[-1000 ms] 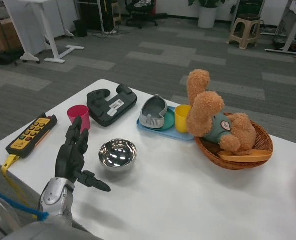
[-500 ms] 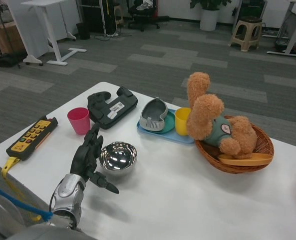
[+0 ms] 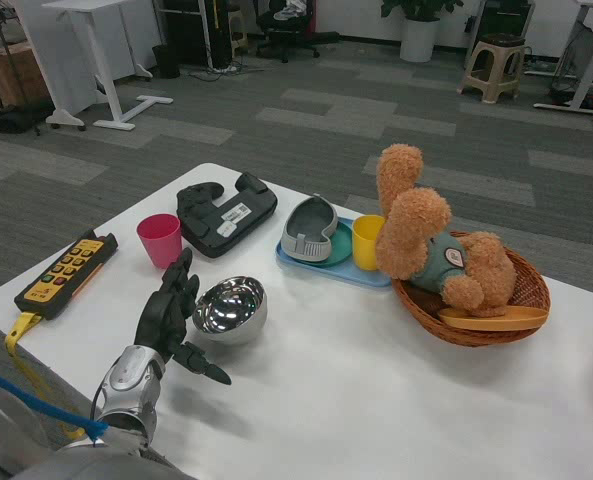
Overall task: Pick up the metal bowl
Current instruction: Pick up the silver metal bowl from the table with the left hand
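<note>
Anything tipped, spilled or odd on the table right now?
The metal bowl is tipped, its opening turned toward the left hand, whose fingers press against its side. The teddy bear lies sprawled in the wicker basket with one limb sticking up. Nothing is spilled.

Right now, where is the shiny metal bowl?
The shiny metal bowl sits at the table's front left, tilted against the black left hand, just below the pink cup.

Shiny metal bowl (image 3: 230,310), round, mirror-polished, tipped toward the left, on the white table's front-left part
</note>
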Controlling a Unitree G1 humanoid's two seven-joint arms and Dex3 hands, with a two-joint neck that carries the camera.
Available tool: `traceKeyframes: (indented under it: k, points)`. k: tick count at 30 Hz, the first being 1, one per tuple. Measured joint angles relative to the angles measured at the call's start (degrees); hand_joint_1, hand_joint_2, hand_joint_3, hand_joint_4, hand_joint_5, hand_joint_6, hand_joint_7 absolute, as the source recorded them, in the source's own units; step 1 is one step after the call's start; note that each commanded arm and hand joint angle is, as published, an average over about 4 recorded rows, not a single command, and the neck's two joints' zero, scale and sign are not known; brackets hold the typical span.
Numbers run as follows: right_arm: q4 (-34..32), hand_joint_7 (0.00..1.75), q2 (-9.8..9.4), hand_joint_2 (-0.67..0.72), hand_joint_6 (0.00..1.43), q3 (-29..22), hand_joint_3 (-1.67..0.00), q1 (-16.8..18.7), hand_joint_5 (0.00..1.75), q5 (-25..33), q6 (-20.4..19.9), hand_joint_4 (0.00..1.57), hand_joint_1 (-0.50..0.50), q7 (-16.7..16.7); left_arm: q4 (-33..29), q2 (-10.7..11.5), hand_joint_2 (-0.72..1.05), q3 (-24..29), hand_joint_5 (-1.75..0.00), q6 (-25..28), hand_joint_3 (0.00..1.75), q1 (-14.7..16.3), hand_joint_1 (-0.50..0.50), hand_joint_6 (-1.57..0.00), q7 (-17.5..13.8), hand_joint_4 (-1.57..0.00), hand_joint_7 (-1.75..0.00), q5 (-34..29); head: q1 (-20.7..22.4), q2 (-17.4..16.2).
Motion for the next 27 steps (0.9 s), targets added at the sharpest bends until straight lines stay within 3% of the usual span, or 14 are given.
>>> traceKeyframes:
  k: [8,11,19,27]
  points:
    - [0.0,0.14,0.00,0.72,0.00,0.0,0.00,0.0,0.10,0.0,0.0,0.01,0.00,0.0,-0.3,0.0,-0.19,1.2,0.00,-2.5,0.09,0.9,-0.50,0.00,0.0,0.00,0.00,-4.4,1.0,0.2]
    - [0.0,0.14,-0.02,0.72,0.00,0.1,0.00,0.0,0.17,0.0,0.0,0.03,0.00,0.0,-1.7,0.0,-0.19,1.1,0.00,-3.1,0.09,1.8,-0.50,0.00,0.0,0.00,0.00,-4.7,1.3,0.2]
    - [0.0,0.14,-0.05,0.72,0.00,0.7,0.00,0.0,0.10,0.0,0.0,0.01,0.00,0.0,-3.3,0.0,-0.19,0.0,0.00,-3.1,0.09,2.2,-0.50,0.00,0.0,0.00,0.00,-5.3,1.0,0.0]
    - [0.0,0.14,-0.11,0.72,0.00,0.8,0.00,0.0,0.10,0.1,-0.1,0.01,0.00,0.0,5.2,0.8,-0.15,-0.2,0.00,-3.2,0.09,-1.9,-0.50,0.00,0.0,0.00,0.00,-2.3,0.5,0.1]
